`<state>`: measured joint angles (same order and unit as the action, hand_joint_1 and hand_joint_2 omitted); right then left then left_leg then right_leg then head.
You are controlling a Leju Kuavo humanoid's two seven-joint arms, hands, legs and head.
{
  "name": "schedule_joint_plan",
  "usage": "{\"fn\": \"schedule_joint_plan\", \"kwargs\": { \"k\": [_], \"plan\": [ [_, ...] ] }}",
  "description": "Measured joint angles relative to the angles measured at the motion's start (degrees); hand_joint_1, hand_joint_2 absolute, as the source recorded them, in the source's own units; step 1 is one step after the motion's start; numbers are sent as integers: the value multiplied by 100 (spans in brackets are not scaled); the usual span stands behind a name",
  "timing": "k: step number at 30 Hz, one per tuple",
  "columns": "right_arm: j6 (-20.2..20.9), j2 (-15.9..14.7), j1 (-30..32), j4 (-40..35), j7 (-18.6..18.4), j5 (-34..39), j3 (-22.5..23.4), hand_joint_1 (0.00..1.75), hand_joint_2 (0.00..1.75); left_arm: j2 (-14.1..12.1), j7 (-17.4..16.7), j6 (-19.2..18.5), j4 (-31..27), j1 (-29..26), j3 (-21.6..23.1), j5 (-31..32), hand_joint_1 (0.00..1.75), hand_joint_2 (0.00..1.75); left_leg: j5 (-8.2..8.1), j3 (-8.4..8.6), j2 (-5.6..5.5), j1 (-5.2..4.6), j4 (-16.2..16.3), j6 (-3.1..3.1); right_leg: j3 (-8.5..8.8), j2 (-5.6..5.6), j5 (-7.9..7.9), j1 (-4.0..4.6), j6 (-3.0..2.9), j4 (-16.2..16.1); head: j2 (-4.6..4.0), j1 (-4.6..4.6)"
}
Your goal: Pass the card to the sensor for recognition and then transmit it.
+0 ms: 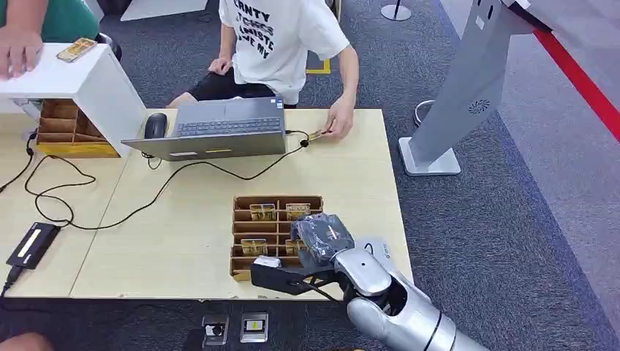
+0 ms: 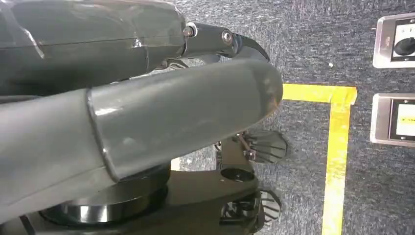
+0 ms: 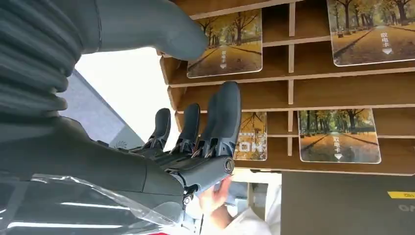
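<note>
**Right hand over the card tray, fingers spread and empty**

We see the right hand [image 1: 322,238] positioned above the near right part of the wooden card tray [image 1: 241,219], which sits on the light wooden table [image 1: 183,234]. In the right wrist view, the dark fingers [image 3: 222,122] are extended and apart, and the thumb [image 3: 171,34] reaches toward the edge of one card [image 3: 225,46] standing in its slot. We cannot confirm contact between thumb and card. Nothing is held in this hand.

We count four cards in the tray in the right wrist view; the other three [image 3: 369,29] [image 3: 337,134] [image 3: 252,137] stand in separate compartments, each printed with an autumn tree avenue.

The left hand [image 2: 195,98] hangs low over grey carpet [image 2: 303,44] marked with yellow tape [image 2: 337,147]. We cannot tell how its fingers are set; its grey thumb crosses the picture.

At the far side of the table, a person in a white printed shirt [image 1: 274,36] touches a small card [image 1: 316,135] lying beside an open laptop [image 1: 219,128]. A mouse [image 1: 155,126] lies left of the laptop. A flat black device [image 1: 33,245] with a cable lies at the table's near left. A grey kiosk stand [image 1: 468,88] is on the carpet to the right.
</note>
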<state>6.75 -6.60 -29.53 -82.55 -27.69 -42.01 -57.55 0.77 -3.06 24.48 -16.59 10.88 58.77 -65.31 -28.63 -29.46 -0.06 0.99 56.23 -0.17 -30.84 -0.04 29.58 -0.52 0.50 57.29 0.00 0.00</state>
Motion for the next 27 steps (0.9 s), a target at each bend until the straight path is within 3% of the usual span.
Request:
{"fn": "schedule_joint_plan", "kwargs": {
  "k": [27],
  "plan": [
    [-9,-9,-172,182,29,146,9,89,175,2,-11,-13,0,-1,-26,111,0,0,0,0,0,0,0,0,0,0,0,0,0,0,0,0]
  ]
}}
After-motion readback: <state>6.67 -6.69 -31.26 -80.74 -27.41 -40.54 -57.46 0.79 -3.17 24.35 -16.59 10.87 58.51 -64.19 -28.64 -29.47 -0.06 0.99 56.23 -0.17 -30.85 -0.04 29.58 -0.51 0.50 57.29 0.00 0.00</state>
